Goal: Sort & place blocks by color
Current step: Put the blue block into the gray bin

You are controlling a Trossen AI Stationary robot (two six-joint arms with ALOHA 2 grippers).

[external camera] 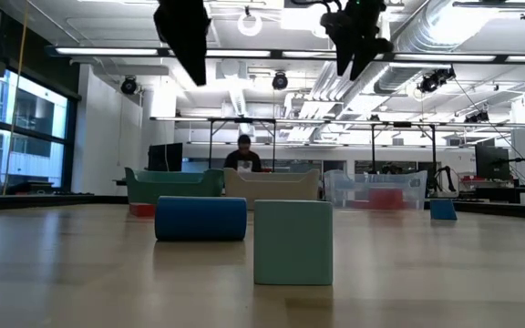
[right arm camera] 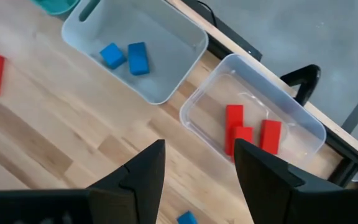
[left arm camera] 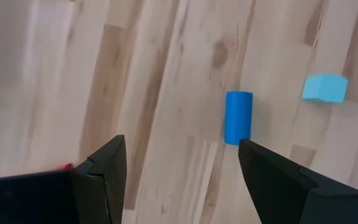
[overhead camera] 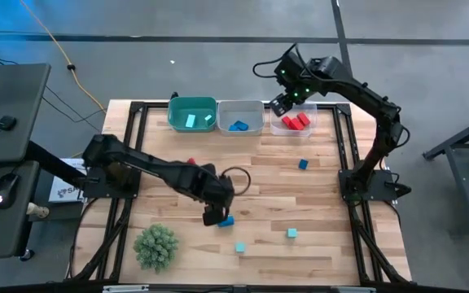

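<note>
My left gripper [overhead camera: 216, 214] hangs open above the table's near middle, beside a blue bar [left arm camera: 238, 117] that lies on its side on the wood [overhead camera: 226, 220]. Its fingers [left arm camera: 104, 177] have nothing between them. A teal cube [left arm camera: 325, 87] sits a little farther off. My right gripper [overhead camera: 287, 103] is open and empty, high over the clear bin [right arm camera: 291, 118], which holds three red blocks [right arm camera: 244, 134]. The grey bin [right arm camera: 185, 37] holds two blue blocks [right arm camera: 124, 57]. The teal bin [overhead camera: 192, 114] holds teal blocks. Loose blocks lie on the table: red [overhead camera: 190, 162], blue [overhead camera: 303, 164], blue, teal [overhead camera: 240, 247] and teal [overhead camera: 291, 233].
The three bins stand in a row along the far edge. A green spiky plant ball [overhead camera: 155, 246] sits near the front left. A dark cable loop [overhead camera: 236, 180] hangs from my left arm above mid-table. A person [external camera: 242, 155] sits in the room beyond. Bare wood stretches along the right side.
</note>
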